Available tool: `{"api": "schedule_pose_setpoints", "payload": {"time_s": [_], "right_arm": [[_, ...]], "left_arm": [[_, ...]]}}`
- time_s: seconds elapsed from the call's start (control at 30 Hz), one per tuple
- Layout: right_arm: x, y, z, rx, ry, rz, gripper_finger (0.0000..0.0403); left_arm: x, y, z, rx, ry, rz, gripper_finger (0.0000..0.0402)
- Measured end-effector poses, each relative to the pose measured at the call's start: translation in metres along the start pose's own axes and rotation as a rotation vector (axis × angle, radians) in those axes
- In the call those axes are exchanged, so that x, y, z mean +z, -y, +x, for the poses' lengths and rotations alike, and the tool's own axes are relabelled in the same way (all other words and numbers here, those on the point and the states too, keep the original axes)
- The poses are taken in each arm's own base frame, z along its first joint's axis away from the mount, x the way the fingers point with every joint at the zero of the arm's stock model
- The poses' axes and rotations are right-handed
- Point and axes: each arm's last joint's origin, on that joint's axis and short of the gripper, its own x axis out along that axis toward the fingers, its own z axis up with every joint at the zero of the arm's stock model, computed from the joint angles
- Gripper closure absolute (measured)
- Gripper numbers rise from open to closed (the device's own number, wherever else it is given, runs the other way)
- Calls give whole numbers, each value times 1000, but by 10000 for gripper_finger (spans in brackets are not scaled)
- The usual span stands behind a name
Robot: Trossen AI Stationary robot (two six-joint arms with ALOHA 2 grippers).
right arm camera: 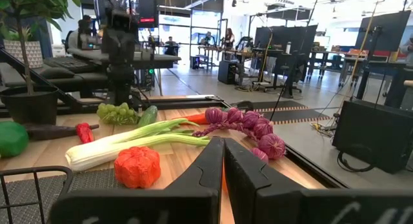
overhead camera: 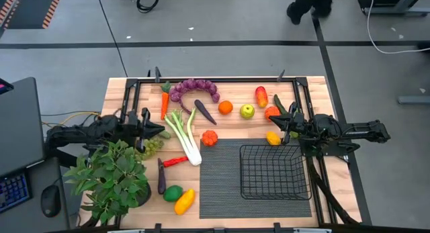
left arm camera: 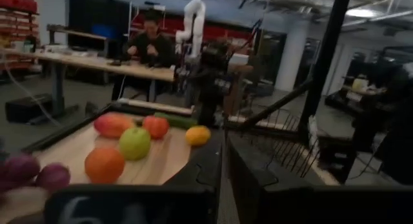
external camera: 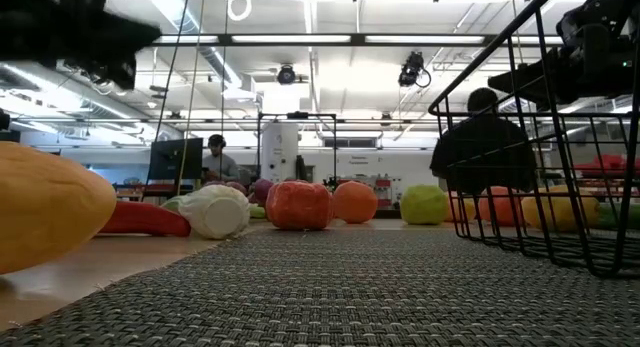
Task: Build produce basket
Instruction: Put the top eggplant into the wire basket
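Black wire basket (overhead camera: 275,171) sits on the ribbed mat (overhead camera: 222,182) at the counter's (overhead camera: 316,99) right side, nothing in it. Produce lies outside it: grapes (overhead camera: 195,89), carrot (overhead camera: 164,102), leek (overhead camera: 185,135), orange (overhead camera: 225,107), green apple (overhead camera: 247,111) toward the back, a lime (overhead camera: 173,193) in front by the potted plant (overhead camera: 111,179). Left hand (overhead camera: 161,131) hangs closed beside the leek, holding nothing. Right hand (overhead camera: 277,119) hovers closed behind the basket, empty too.

both arms level, facing inward; left tool (overhead camera: 163,132) and right tool (overhead camera: 275,117) seemingly closed.
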Motion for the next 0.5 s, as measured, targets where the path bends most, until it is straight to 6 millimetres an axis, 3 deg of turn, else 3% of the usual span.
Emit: {"api": "schedule_pose_setpoints", "payload": {"time_s": [0.2, 0.33, 0.5], "right_arm": [[0, 0, 0, 0, 4, 1, 380], [1, 0, 0, 0, 4, 1, 380], [0, 0, 0, 0, 4, 1, 380]], "left_arm": [[65, 10, 19, 34, -103, 90, 375], [100, 13, 47, 102, -223, 107, 370], [136, 14, 86, 142, -235, 57, 366]]}}
